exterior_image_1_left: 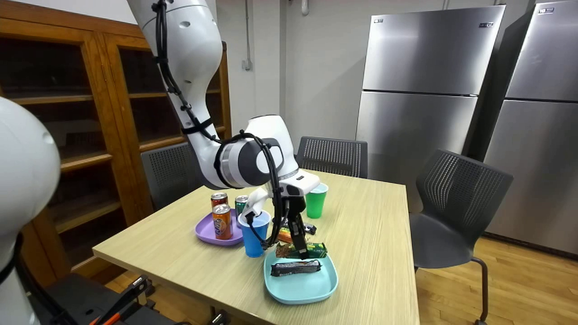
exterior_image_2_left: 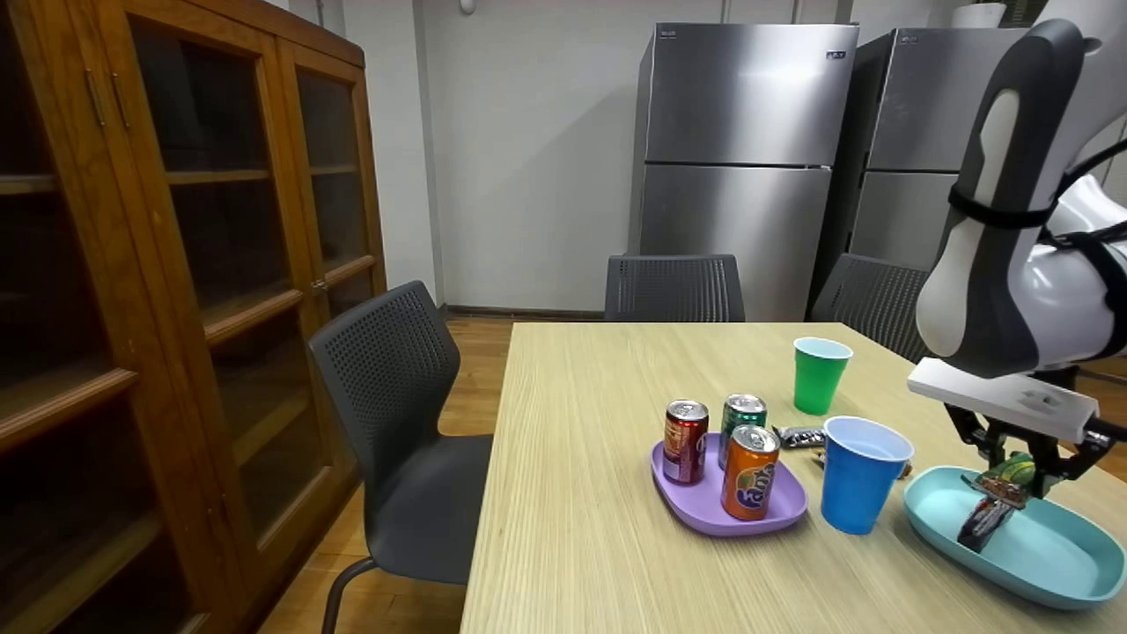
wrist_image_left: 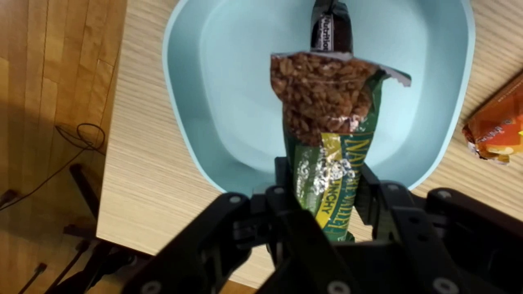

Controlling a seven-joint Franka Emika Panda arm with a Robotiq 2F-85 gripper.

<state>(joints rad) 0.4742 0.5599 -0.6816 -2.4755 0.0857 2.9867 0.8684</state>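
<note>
My gripper (wrist_image_left: 325,175) is shut on a green and brown granola bar wrapper (wrist_image_left: 327,102), with a finger on each side of it. In both exterior views, the granola bar (exterior_image_1_left: 319,250) (exterior_image_2_left: 1020,469) is held low over the light blue tray (exterior_image_1_left: 311,289) (exterior_image_2_left: 1079,563). It does not touch the tray. A dark wrapped bar (exterior_image_1_left: 295,267) lies in the tray. In the wrist view, this dark bar (wrist_image_left: 331,30) is partly covered by the granola bar's far end.
A blue cup (exterior_image_2_left: 858,484) stands beside the tray. A purple plate (exterior_image_2_left: 687,502) holds an orange can (exterior_image_2_left: 751,475), a red can (exterior_image_2_left: 685,440) and a green can (exterior_image_2_left: 744,414). A green cup (exterior_image_2_left: 817,380) stands farther back. An orange wrapper (wrist_image_left: 500,126) and a silver-black bar (exterior_image_2_left: 801,438) lie on the table.
</note>
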